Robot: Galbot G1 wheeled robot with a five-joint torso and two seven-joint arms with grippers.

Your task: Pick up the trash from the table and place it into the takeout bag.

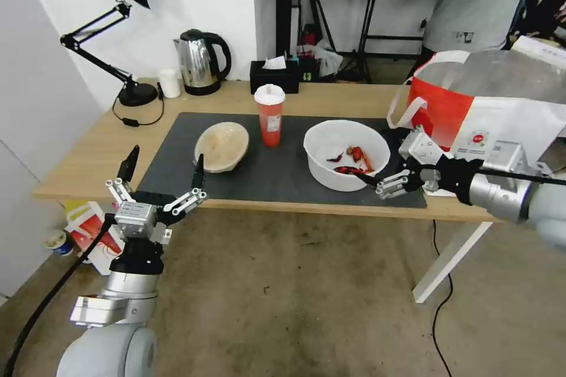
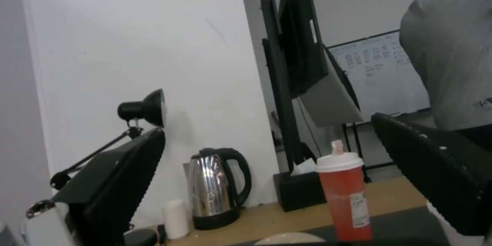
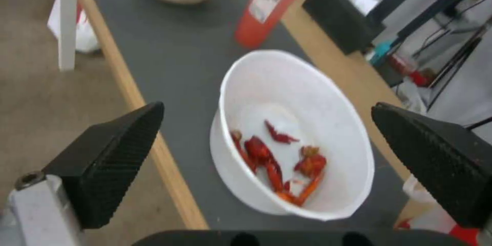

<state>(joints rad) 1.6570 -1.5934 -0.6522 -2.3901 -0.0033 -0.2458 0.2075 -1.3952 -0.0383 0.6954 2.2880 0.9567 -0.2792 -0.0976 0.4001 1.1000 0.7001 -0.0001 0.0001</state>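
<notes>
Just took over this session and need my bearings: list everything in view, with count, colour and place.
white bowl: 1, red scraps inside, mat's right part
drink cup: 1, red, white lid, mat centre
beige bowl: 1, mat's left part
takeout bag: 1, white-red, table's right end
table: 1, light wood
mat: 1, dark grey
kettle: 1, steel-black, back edge
small cup: 1, white, beside kettle
lamp: 1, black, back left
tissue box: 1, black, behind cup
left gripper: open, before table's front edge
right gripper: open, at white bowl
</notes>
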